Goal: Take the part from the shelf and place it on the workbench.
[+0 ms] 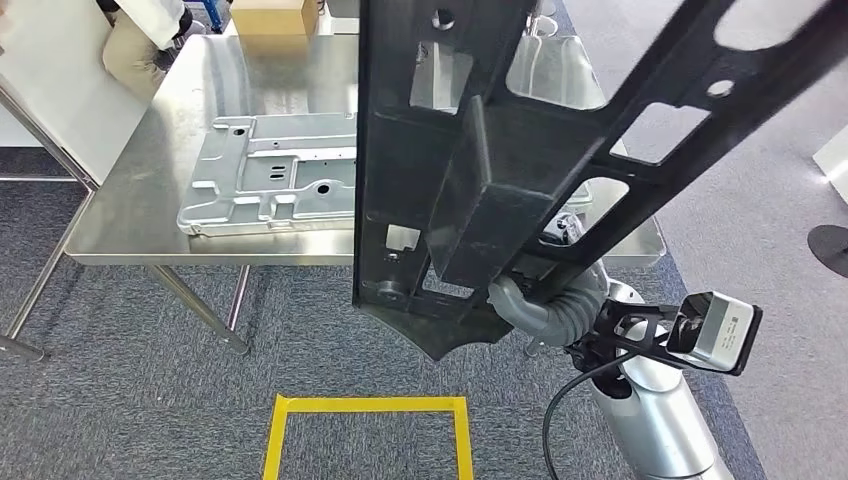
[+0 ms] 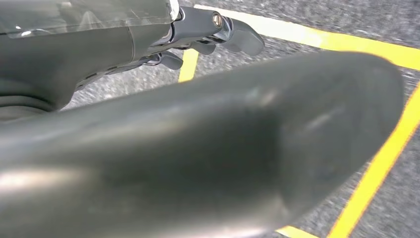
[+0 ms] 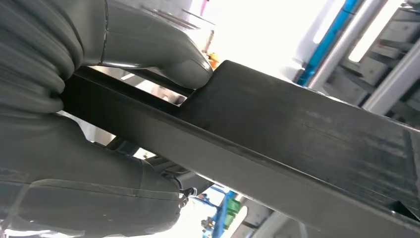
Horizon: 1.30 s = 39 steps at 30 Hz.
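silver stamped panel (image 1: 275, 175) occupies workbench (image 1: 160, 120) centre, bare steel at 9 and 12 o'clock, cardboard box (image 1: 272, 17) at far edge

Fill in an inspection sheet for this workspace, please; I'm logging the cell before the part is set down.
Surface: steel workbench, bare metal along its near edge.
Job's things: large black part held up in front of the head camera, above the bench's right side, not yet set down.
Clutter: silver stamped panel lying flat on the bench; cardboard box at the far edge.
Hands: right hand grips the black part's bar; left hand hangs over the floor, holding nothing.
Cables: black cable looping beside the right arm.
Surroundings: grey carpet, yellow floor tape, a person at the far left corner.
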Tool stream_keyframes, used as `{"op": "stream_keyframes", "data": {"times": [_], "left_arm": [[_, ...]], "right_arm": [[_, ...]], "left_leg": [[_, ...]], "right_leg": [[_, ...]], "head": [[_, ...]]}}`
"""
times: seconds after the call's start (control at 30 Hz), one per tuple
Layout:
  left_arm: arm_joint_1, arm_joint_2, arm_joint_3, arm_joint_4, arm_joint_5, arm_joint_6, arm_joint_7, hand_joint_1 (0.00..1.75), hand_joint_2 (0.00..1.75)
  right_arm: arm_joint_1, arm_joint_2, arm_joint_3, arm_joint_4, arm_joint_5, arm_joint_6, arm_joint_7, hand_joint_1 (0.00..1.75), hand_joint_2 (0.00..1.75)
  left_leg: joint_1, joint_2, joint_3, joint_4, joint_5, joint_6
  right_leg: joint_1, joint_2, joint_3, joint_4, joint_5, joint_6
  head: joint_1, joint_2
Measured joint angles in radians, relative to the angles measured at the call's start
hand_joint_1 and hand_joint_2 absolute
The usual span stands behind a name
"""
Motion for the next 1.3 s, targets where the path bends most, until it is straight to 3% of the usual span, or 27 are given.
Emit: {"op": "stream_keyframes", "data": {"times": [0.03, 0.07, 0.13, 0.2, 0.27, 0.37, 0.4, 0.47, 0.5, 0.53, 0.57, 0.6, 0.67, 0.7, 0.77, 0.87, 0.9, 0.97, 1.0, 1.03, 1.07, 1.1, 1.17, 1.23, 1.3], "left_arm": [[0.0, 0.0, 0.001, 0.0, 0.0, -0.001, 0.0, 0.0, 0.0], [0.0, 0.0, 0.002, 0.0, 0.0, -0.001, 0.0, 0.0, 0.0], [0.001, -0.001, 0.002, 0.0, -0.001, -0.002, 0.0, 0.0, 0.0], [0.0, -0.002, 0.002, 0.0, -0.002, -0.002, 0.0, 0.0, 0.0], [-0.001, -0.002, 0.003, 0.0, -0.003, -0.002, 0.001, 0.0, 0.0], [-0.002, -0.002, 0.003, -0.001, -0.006, -0.002, 0.002, 0.0, 0.0], [-0.003, -0.003, 0.003, -0.001, -0.007, -0.002, 0.002, 0.0, 0.0], [-0.003, -0.004, 0.003, -0.001, -0.008, -0.001, 0.002, 0.0, 0.0], [-0.002, -0.004, 0.003, -0.001, -0.008, -0.001, 0.003, 0.0, 0.0], [-0.001, -0.004, 0.003, -0.001, -0.008, -0.001, 0.003, 0.0, 0.0], [0.0, -0.004, 0.003, -0.001, -0.008, 0.0, 0.004, 0.0, 0.0], [0.0, -0.004, 0.003, -0.001, -0.008, 0.0, 0.004, 0.0, 0.0], [0.0, -0.003, 0.004, -0.001, -0.008, 0.0, 0.004, 0.0, 0.0], [0.0, -0.003, 0.004, -0.001, -0.007, 0.0, 0.004, 0.0, 0.0], [-0.001, -0.003, 0.006, -0.001, -0.007, 0.001, 0.004, 0.0, 0.0], [0.0, -0.004, 0.009, -0.001, -0.006, 0.003, 0.0, 0.0, 0.0], [0.0, -0.004, 0.009, -0.001, -0.006, 0.004, -0.002, 0.0, 0.0], [-0.001, -0.004, 0.011, -0.001, -0.006, 0.006, -0.005, 0.0, 0.0], [-0.001, -0.003, 0.013, -0.001, -0.006, 0.008, -0.006, 0.0, 0.0], [-0.001, -0.003, 0.015, -0.001, -0.006, 0.009, -0.007, 0.0, 0.0], [0.0, -0.003, 0.017, -0.001, -0.007, 0.01, -0.007, 0.0, 0.0], [0.001, -0.003, 0.02, -0.001, -0.009, 0.011, -0.008, 0.0, 0.0], [0.001, -0.003, 0.023, -0.001, -0.015, 0.012, -0.008, 0.0, 0.0], [0.0, -0.003, 0.024, -0.001, -0.02, 0.013, -0.008, 0.0, 0.0], [-0.001, -0.003, 0.025, -0.001, -0.024, 0.013, -0.008, 0.0, 0.0]], "right_arm": [[0.002, 0.0, 0.0, 0.0, 0.003, 0.0, 0.002, 1.75, 1.75], [0.003, 0.0, 0.001, 0.001, 0.004, 0.0, 0.003, 1.75, 1.75], [0.003, 0.0, 0.001, 0.001, 0.001, 0.001, 0.0, 1.75, 1.75], [0.003, 0.0, 0.001, 0.0, 0.0, 0.002, -0.005, 1.75, 1.75], [0.003, 0.002, 0.001, -0.001, 0.005, 0.002, -0.009, 1.75, 1.75], [0.001, 0.004, 0.001, -0.01, 0.017, 0.0, -0.014, 1.75, 1.75], [-0.001, 0.006, 0.001, -0.014, 0.02, 0.0, -0.016, 1.75, 1.75], [-0.002, 0.008, 0.001, -0.018, 0.024, -0.001, -0.019, 1.75, 1.75], [-0.001, 0.008, 0.001, -0.018, 0.026, -0.001, -0.02, 1.75, 1.75], [0.0, 0.008, 0.001, -0.018, 0.027, -0.002, -0.02, 1.75, 1.75], [0.001, 0.008, 0.001, -0.018, 0.028, -0.003, -0.02, 1.75, 1.75], [0.001, 0.008, 0.001, -0.019, 0.028, -0.004, -0.02, 1.75, 1.75], [0.0, 0.008, 0.001, -0.023, 0.029, -0.005, -0.021, 1.75, 1.75], [0.0, 0.008, 0.001, -0.024, 0.029, -0.006, -0.023, 1.75, 1.75], [-0.001, 0.009, 0.001, -0.026, 0.03, -0.006, -0.029, 1.75, 1.75], [-0.006, 0.011, 0.001, -0.029, 0.032, -0.005, -0.039, 1.75, 1.75], [-0.009, 0.011, 0.0, -0.031, 0.032, -0.004, -0.043, 1.75, 1.75], [-0.014, 0.011, -0.001, -0.033, 0.031, -0.003, -0.05, 1.75, 1.75], [-0.015, 0.011, -0.003, -0.033, 0.029, -0.002, -0.053, 1.75, 1.75], [-0.015, 0.011, -0.004, -0.033, 0.027, 0.0, -0.055, 1.75, 1.75], [-0.016, 0.011, -0.005, -0.033, 0.025, 0.001, -0.058, 1.75, 1.75], [-0.017, 0.011, -0.006, -0.033, 0.023, 0.001, -0.06, 1.75, 1.75], [-0.022, 0.011, -0.01, -0.033, 0.021, 0.0, -0.064, 1.75, 1.75], [-0.028, 0.011, -0.013, -0.033, 0.024, -0.005, -0.07, 1.75, 1.75], [-0.031, 0.011, -0.015, -0.034, 0.031, -0.012, -0.077, 1.75, 1.75]], "left_leg": [[0.0, -0.004, 0.007, 0.001, -0.007, -0.001], [0.001, -0.007, 0.016, 0.003, -0.014, -0.002], [0.002, -0.011, 0.034, 0.007, -0.033, -0.009], [-0.001, -0.016, 0.041, 0.013, -0.048, -0.02], [-0.002, -0.016, 0.041, 0.014, -0.056, -0.032], [0.002, -0.007, 0.036, 0.042, -0.081, -0.049], [0.002, -0.003, 0.016, 0.088, -0.102, -0.054], [0.004, 0.003, -0.062, 0.229, -0.154, -0.06], [0.004, 0.004, -0.102, 0.29, -0.166, -0.061], [0.004, 0.005, -0.129, 0.318, -0.158, -0.061], [0.004, 0.005, -0.136, 0.305, -0.127, -0.059], [0.004, 0.006, -0.124, 0.252, -0.079, -0.055], [0.001, 0.007, -0.077, 0.113, 0.007, -0.045], [-0.002, 0.008, -0.059, 0.066, 0.025, -0.04], [-0.007, 0.008, -0.048, 0.039, 0.019, -0.033], [-0.001, 0.007, -0.037, 0.022, 0.015, -0.019], [0.002, 0.007, -0.032, 0.017, 0.014, -0.014], [0.001, 0.007, -0.025, 0.015, 0.008, -0.006], [0.001, 0.007, -0.021, 0.016, 0.004, -0.004], [0.0, 0.006, -0.016, 0.016, -0.001, -0.003], [0.0, 0.005, -0.008, 0.017, -0.007, -0.004], [-0.001, 0.004, 0.001, 0.018, -0.014, -0.005], [-0.003, 0.002, 0.02, 0.02, -0.029, -0.011], [-0.005, 0.001, 0.026, 0.022, -0.04, -0.021], [-0.005, 0.001, 0.029, 0.019, -0.044, -0.032]], "right_leg": [[-0.003, 0.0, -0.022, 0.017, 0.014, 0.003], [-0.006, 0.0, -0.023, -0.007, 0.049, 0.004], [-0.01, 0.0, 0.021, -0.136, 0.143, 0.003], [-0.007, 0.001, 0.056, -0.235, 0.184, -0.004], [-0.002, 0.005, 0.06, -0.252, 0.175, -0.015], [-0.006, 0.005, 0.077, -0.262, 0.165, -0.033], [-0.008, 0.004, 0.086, -0.266, 0.162, -0.038], [-0.007, 0.001, 0.098, -0.267, 0.152, -0.044], [-0.006, 0.0, 0.104, -0.267, 0.146, -0.045], [-0.005, 0.0, 0.112, -0.267, 0.14, -0.045], [-0.004, 0.001, 0.121, -0.267, 0.134, -0.044], [-0.003, 0.001, 0.132, -0.267, 0.126, -0.043], [-0.001, 0.002, 0.15, -0.267, 0.112, -0.038], [0.001, 0.002, 0.153, -0.267, 0.107, -0.033], [0.002, 0.002, 0.152, -0.269, 0.103, -0.023], [0.003, 0.001, 0.149, -0.253, 0.086, -0.007], [0.003, 0.001, 0.13, -0.214, 0.067, -0.003], [0.0, 0.001, 0.054, -0.079, 0.014, 0.003], [-0.001, 0.001, 0.012, -0.012, -0.003, 0.006], [-0.002, 0.0, -0.018, 0.026, -0.002, 0.007], [-0.002, 0.0, -0.028, 0.024, 0.022, 0.006], [-0.002, 0.0, -0.017, -0.021, 0.065, 0.004], [0.001, 0.0, 0.035, -0.163, 0.152, -0.005], [0.006, 0.0, 0.068, -0.244, 0.178, -0.015], [0.007, 0.002, 0.072, -0.254, 0.169, -0.025]], "head": [[0.0, 0.0], [0.001, 0.0], [0.002, 0.0], [0.002, 0.0], [-0.001, 0.0], [-0.006, 0.0], [-0.008, 0.0], [-0.012, 0.0], [-0.012, 0.0], [-0.012, 0.0], [-0.012, 0.0], [-0.012, 0.0], [-0.012, 0.0], [-0.012, 0.0], [-0.011, 0.0], [-0.01, 0.0], [-0.009, 0.0], [-0.008, 0.0], [-0.008, 0.0], [-0.008, 0.0], [-0.008, 0.0], [-0.008, 0.0], [-0.008, 0.0], [-0.009, 0.0], [-0.01, 0.0]]}}
